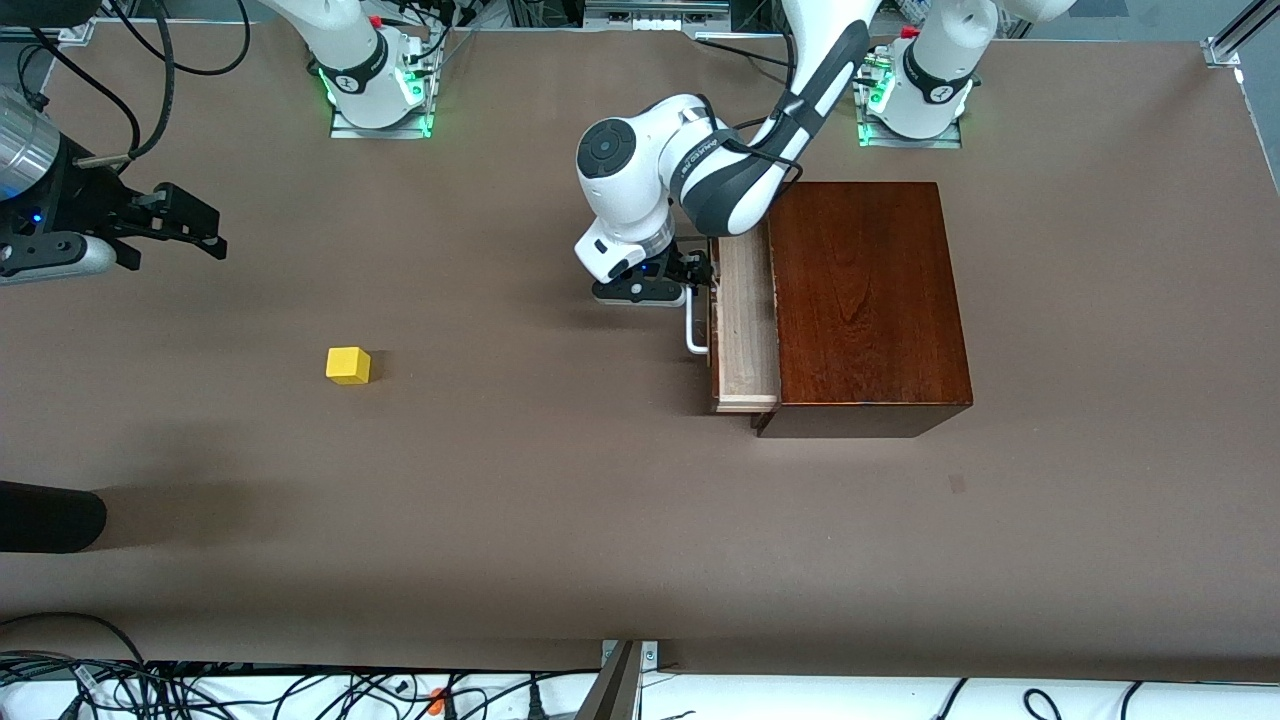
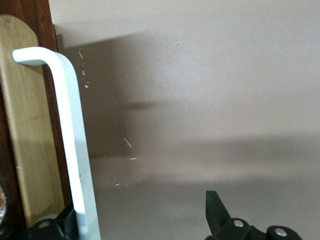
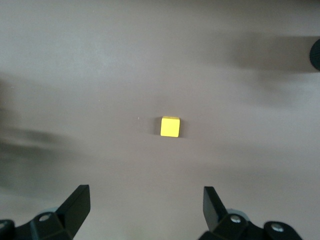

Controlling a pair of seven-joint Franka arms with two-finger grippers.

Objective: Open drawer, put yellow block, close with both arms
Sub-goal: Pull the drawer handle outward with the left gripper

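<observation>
I see the left gripper (image 1: 700, 272) spread around the white bar handle (image 1: 694, 325) of the partly open pale-wood drawer (image 1: 745, 330). The right gripper (image 1: 190, 228) hangs released over bare table; the small yellow cube (image 1: 348, 365) sits unobstructed at its four o'clock.

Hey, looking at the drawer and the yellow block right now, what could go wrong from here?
1. The drawer is only partly out of the wooden box; the gap may be too narrow for dropping the block in.
2. The left tool stands wide around the white handle, so it might slip off while pulling.
3. The right tool is open above the table, with the yellow block untouched; a slightly off descent could nudge the small cube aside.
</observation>
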